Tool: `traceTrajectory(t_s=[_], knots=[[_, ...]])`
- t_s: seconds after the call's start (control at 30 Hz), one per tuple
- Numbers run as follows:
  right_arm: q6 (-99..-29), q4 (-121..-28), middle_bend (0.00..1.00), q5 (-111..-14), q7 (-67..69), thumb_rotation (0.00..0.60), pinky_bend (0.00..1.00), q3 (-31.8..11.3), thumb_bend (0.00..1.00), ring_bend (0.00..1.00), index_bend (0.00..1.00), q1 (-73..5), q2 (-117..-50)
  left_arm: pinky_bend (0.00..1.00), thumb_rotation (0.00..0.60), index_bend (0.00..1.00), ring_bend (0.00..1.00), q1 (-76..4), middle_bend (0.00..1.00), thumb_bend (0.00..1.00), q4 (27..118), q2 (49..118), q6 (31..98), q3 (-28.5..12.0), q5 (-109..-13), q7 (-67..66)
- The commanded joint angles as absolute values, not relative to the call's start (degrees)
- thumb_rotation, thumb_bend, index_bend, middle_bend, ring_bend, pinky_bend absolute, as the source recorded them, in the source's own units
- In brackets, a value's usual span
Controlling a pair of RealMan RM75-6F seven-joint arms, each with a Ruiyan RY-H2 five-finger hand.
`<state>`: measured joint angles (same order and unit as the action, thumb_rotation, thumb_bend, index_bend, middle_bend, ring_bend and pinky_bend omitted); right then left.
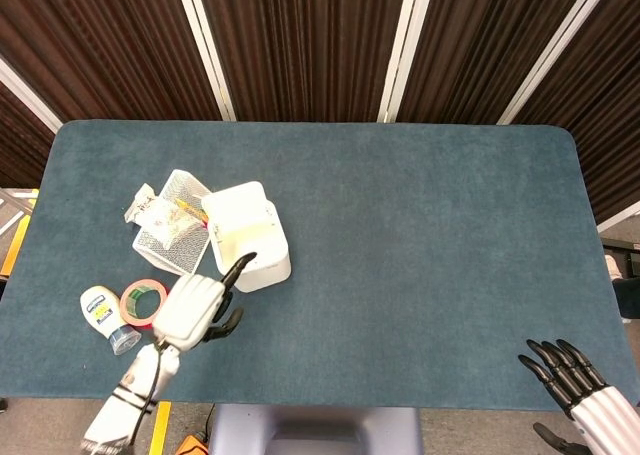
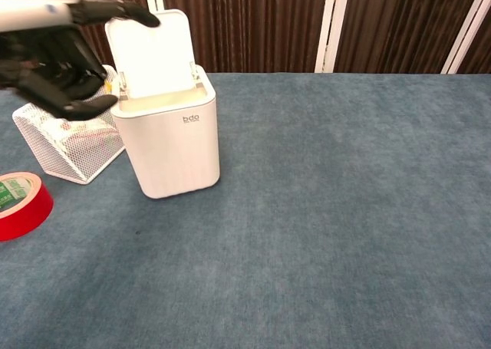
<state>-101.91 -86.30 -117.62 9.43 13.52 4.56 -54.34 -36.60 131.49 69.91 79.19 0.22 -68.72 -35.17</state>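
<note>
A small white bin stands upright on the blue bench, just beside a wire basket. Its hinged lid is raised, tilted back, showing the inside.

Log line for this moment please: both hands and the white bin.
left hand: raised near bin, holds nothing | white bin: lid up | right hand: idle, fingers apart, at table's near right edge
</note>
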Motion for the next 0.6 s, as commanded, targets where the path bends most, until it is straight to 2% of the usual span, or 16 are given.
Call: traceTrajectory(t_s=[0.03,0.07,0.1,0.2,0.27,0.33,0.6], knots=[[-101.47,-86.47,0.0,-117.68,8.83,0.6,0.0,13.58,0.31,0.0,0.0,4.58,-54.51,0.4,0.6,0.0,0.22,-21.23,0.26,0.44,120.8,62.95,89.57,17.55,-98.7,-26.93],[-101.31,-86.54,0.0,-117.73,8.54,0.6,0.0,13.6,0.31,0.0,0.0,4.6,-54.58,0.25,0.6,0.0,0.1,-18.72,0.13,0.44,116.85,63.18,92.3,19.1,-101.9,-26.0],[-101.14,-86.65,0.0,-117.77,8.13,0.6,0.0,13.6,0.31,0.0,0.0,4.64,-54.68,0.17,0.6,0.0,0.03,-15.47,0.06,0.43,111.37,64.17,95.96,20.36,-104.89,-24.58],[-100.43,-87.04,0.0,-117.62,7.04,0.6,0.0,13.53,0.31,0.0,0.0,4.64,-54.97,0.05,0.6,0.0,0.0,-7.57,0.0,0.42,97.51,68.97,103.85,21.21,-106.39,-19.18],[-99.93,-87.33,0.0,-117.45,6.46,0.6,0.0,13.48,0.31,0.0,0.0,4.61,-55.13,0.02,0.6,0.0,0.0,-3.74,0.0,0.41,90.59,71.72,106.26,20.95,-104.19,-15.27],[-99.43,-87.66,0.0,-117.41,5.92,0.6,0.0,13.39,0.31,0.0,0.0,4.47,-55.29,0.0,0.6,0.0,0.0,-2.45,0.0,0.41,88.29,71.5,104.15,20.92,-102.28,-17.58],[-98.69,-87.9,0.0,-117.64,5.11,0.6,0.0,13.57,0.31,0.0,0.0,4.32,-55.36,0.0,0.6,0.0,0.0,-1.69,0.0,0.41,91.19,69.22,100.98,18.27,-100.57,-14.88]])
